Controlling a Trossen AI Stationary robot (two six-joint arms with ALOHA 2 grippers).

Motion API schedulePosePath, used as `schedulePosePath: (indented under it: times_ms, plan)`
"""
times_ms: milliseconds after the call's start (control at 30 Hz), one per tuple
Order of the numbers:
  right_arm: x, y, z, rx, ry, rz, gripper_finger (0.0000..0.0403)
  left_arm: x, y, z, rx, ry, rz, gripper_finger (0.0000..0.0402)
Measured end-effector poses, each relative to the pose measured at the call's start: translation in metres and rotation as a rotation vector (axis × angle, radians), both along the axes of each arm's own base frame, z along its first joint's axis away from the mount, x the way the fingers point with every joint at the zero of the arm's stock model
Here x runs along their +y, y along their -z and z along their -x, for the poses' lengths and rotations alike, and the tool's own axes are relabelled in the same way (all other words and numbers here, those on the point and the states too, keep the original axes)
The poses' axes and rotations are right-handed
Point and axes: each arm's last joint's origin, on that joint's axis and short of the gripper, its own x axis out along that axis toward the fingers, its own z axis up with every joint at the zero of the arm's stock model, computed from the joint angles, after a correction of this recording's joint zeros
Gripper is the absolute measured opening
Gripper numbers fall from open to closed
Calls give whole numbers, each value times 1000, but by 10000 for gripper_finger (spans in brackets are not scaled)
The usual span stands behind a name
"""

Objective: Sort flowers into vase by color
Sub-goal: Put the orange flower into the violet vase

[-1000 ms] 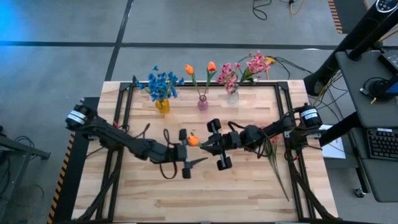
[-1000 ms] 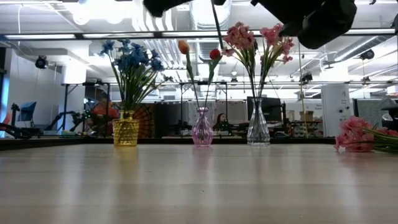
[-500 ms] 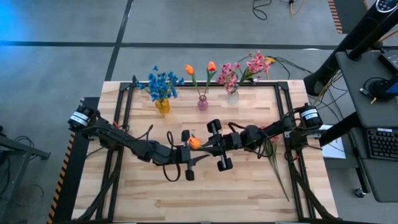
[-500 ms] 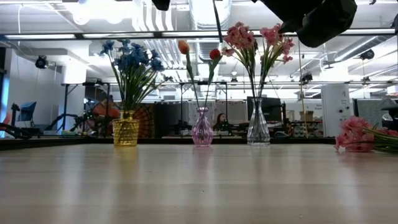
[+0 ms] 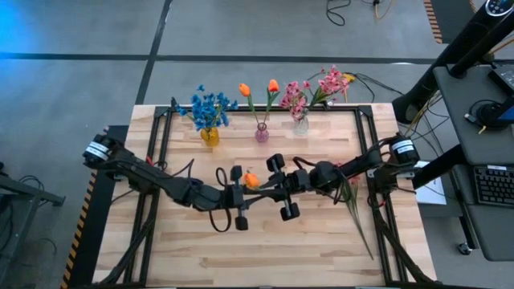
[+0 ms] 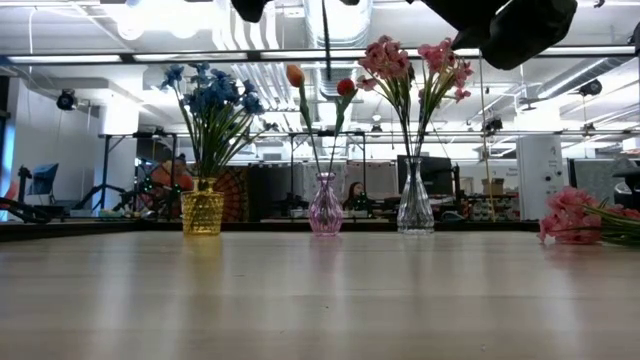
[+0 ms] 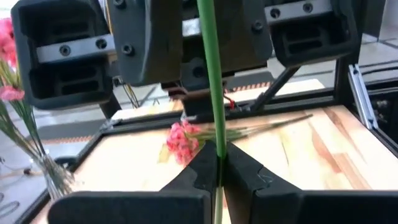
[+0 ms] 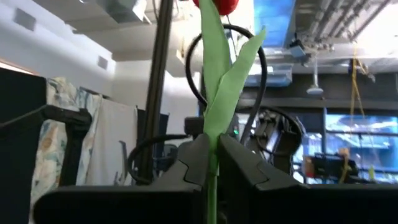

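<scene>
Your orange tulip (image 5: 251,179) sits in mid-air above the middle of the surface (image 5: 321,241), nearer you than the pink vase (image 5: 262,133), with both arms meeting at it. The left tool (image 7: 219,163) is pressed together on the green stem (image 7: 211,74), as its wrist view shows, with the stem rising straight up from between the fingers. The right tool (image 8: 211,149) is likewise pinching the same flower just below its leaves (image 8: 227,81), with the red-orange bud (image 8: 217,5) at the top.

Behind the tulip, along the far edge of the surface, you have three vases in a row: a yellow vase (image 6: 202,213) with blue blooms (image 6: 212,95), the pink vase in the middle with two orange buds (image 6: 295,74), and a clear vase (image 6: 415,210) with pink sprays (image 6: 385,60).

To the right of the pink vase and closer to you, a pink flower (image 5: 353,205) lies flat on the surface beneath the right arm.
</scene>
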Motion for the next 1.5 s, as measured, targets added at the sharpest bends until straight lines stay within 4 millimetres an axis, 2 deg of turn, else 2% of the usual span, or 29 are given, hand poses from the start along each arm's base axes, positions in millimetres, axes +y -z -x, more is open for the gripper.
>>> schedulePosePath:
  times_ms: [300, 500, 667, 967, 1400, 1500]
  plan:
    - [-1, 2, -2, 39, 40, -26, 136, 1, 1, 4, 47, -3, 10, 0]
    - [-2, -2, -1, 121, 76, -30, 184, 2, 4, 7, 103, -2, -11, 0]
    - [-5, -15, 6, 233, 105, -26, 198, 4, 6, 14, 172, -2, -31, 0]
    - [-10, -42, 27, 507, 132, -43, 195, 8, 7, 23, 259, -28, -29, 0]
    - [-11, -68, 22, 755, 219, 40, 223, 9, 7, 23, 252, -58, -33, 0]
    - [-11, -78, 27, 866, 220, 54, 226, 9, 7, 23, 251, -67, -35, 0]
